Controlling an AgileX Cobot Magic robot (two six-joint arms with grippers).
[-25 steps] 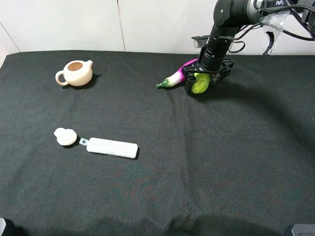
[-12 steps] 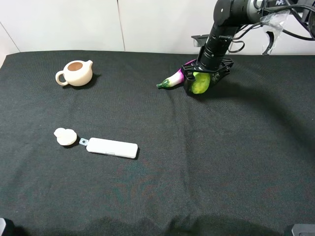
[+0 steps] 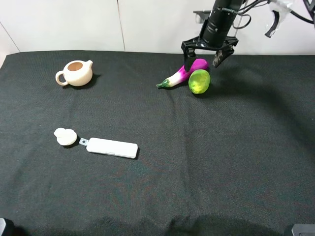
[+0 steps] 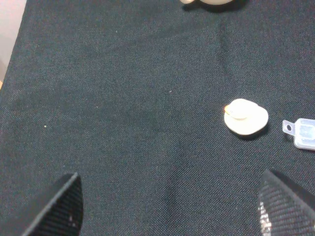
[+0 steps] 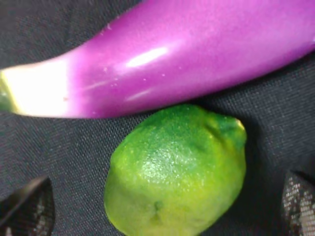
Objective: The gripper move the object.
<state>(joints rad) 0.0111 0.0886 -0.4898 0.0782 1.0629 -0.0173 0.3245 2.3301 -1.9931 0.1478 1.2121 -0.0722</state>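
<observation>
The yellow-green lime [image 3: 199, 81] lies on the black cloth at the back right, touching the purple-and-white eggplant [image 3: 183, 73]. My right gripper [image 3: 207, 55] hangs open just above them, its prongs spread and holding nothing. The right wrist view shows the lime [image 5: 176, 172] close up below the eggplant [image 5: 162, 64], with fingertips [image 5: 29, 209] at the frame's corners. My left gripper [image 4: 170, 206] is open and empty over bare cloth; only its two fingertips [image 4: 61, 206] show, and it is out of the exterior view.
A beige teapot [image 3: 75, 73] stands at the back left. A white lid [image 3: 65, 136] and a long white case [image 3: 111, 147] lie at the left middle; both show in the left wrist view [image 4: 245, 117]. The white wall runs behind the table.
My right gripper has let go of the lime and risen; one second ago its prongs were down around the lime. The lime now rests on the cloth beside the eggplant.
</observation>
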